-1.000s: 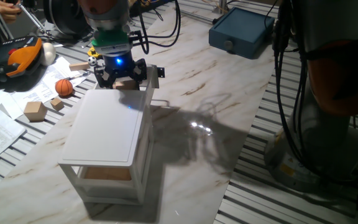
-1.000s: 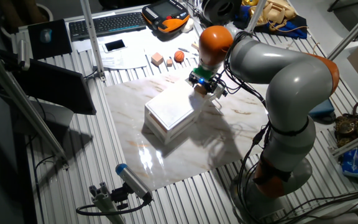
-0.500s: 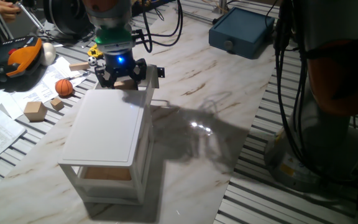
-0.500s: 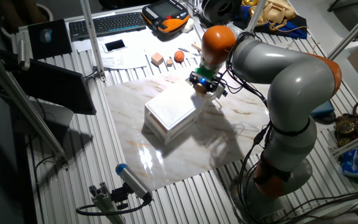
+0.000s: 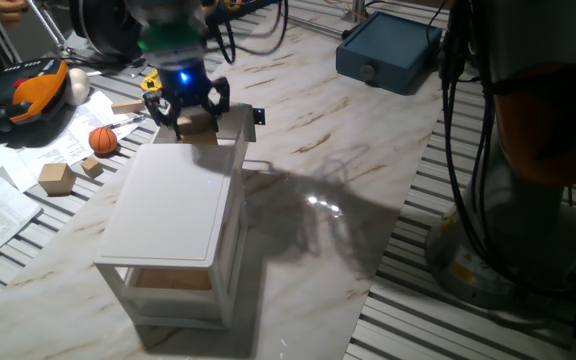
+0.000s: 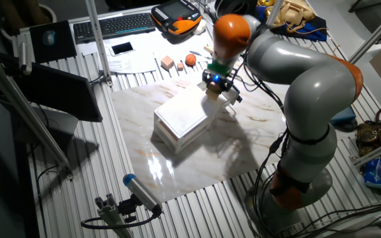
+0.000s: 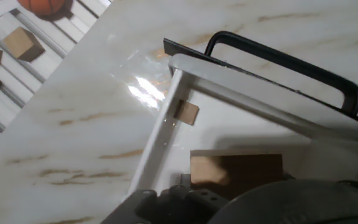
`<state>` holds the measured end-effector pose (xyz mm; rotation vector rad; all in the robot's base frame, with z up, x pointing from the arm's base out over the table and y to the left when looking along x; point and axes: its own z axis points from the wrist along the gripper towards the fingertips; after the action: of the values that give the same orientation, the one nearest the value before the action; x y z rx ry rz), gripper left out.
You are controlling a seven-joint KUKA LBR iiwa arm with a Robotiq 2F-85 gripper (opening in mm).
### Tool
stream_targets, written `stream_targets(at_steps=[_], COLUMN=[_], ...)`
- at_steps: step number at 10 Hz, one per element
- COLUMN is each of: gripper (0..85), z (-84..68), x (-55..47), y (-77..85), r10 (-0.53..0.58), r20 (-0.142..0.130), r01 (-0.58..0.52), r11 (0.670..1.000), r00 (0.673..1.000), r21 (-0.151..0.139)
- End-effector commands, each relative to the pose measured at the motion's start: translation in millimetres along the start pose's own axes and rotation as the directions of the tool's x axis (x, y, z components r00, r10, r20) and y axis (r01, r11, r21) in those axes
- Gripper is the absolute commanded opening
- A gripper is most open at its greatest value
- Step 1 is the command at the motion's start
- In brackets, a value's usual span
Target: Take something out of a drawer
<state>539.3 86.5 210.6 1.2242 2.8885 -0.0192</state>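
My gripper (image 5: 186, 112) hangs over the open top drawer (image 5: 240, 142) at the far end of the white cabinet (image 5: 168, 205). It is shut on the light-tan wooden block (image 5: 197, 123), which hangs just above the drawer. In the hand view the block (image 7: 235, 171) sits close under the hand, over the inside of the white drawer with its black handle (image 7: 291, 62). In the other fixed view the gripper (image 6: 213, 83) is at the cabinet's (image 6: 184, 116) far corner. The fingertips are hidden in the hand view.
An orange ball (image 5: 103, 140) and small wooden cubes (image 5: 56, 178) lie left of the cabinet, beside papers and an orange pendant (image 5: 33, 90). A blue box (image 5: 388, 50) stands at the back right. The arm's cables hang at the right.
My gripper has risen and shifted a little to the left, carrying the wooden block up with it. The cabinet and drawer have not moved.
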Motion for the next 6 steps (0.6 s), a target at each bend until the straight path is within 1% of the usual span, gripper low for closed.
stream_targets(at_steps=[1,2,3,4,5,6], gripper=[0.0,0.0,0.0,0.0,0.0,0.0], z=[-33.2,-50.0,-67.9,-77.5,-83.1,-86.4], x=[-1.6,-5.8,-14.1,-23.5,-30.4,-32.7], y=[-2.0,-5.4,-13.4,-25.1,-34.4,-41.0], r10=[-0.032,-0.072,-0.138,-0.204,-0.261,-0.317], r20=[0.004,-0.002,-0.010,-0.019,-0.022,-0.018], r01=[0.032,0.072,0.138,0.204,0.259,0.315], r11=[0.999,0.997,0.990,0.978,0.964,0.947], r00=[0.999,0.997,0.990,0.979,0.965,0.948], r21=[0.006,0.007,-0.005,-0.038,-0.063,-0.060])
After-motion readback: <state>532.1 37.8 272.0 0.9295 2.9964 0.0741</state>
